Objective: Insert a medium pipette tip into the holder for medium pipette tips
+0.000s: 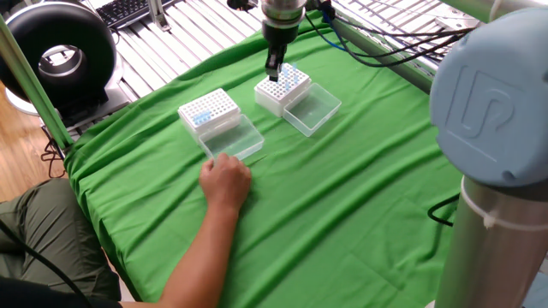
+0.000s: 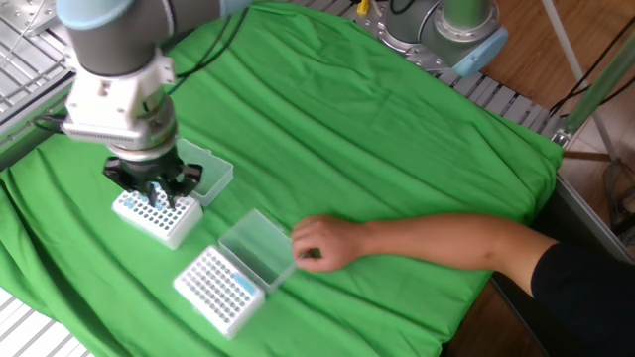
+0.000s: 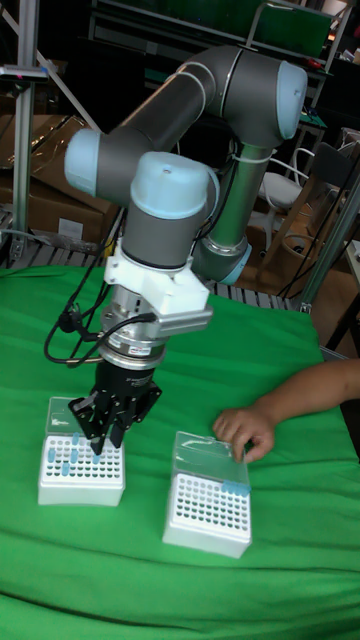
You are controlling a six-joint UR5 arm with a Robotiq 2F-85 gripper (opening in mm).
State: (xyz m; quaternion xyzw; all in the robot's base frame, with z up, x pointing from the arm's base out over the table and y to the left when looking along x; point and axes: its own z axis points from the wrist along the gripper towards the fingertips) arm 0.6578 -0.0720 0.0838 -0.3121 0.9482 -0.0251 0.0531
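Tall fixed view: arm vertical, jaws [image 3: 103, 437] pointing down over rack [image 3: 81, 472]; open or closed, cannot tell.

green cloth [image 1: 360, 188] over table, keyboard [image 1: 128, 10] behind, cardboard boxes [image 3: 45, 215], wooden floor [image 2: 585, 40]

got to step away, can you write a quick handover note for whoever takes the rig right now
Gripper: low over the rack with scattered blue tips, its lid open flat behind it. Whether it is open, shut or holding a tip cannot be told from these views.
Second rack: apart from the first, lid also open. A person's hand rests on that lid's edge.
Both racks sit on the green cloth.
Done: nothing can be confirmed as inserted.
Left: check for a tip in the gripper, confirm which rack takes medium tips, seat it, and mind the hand.
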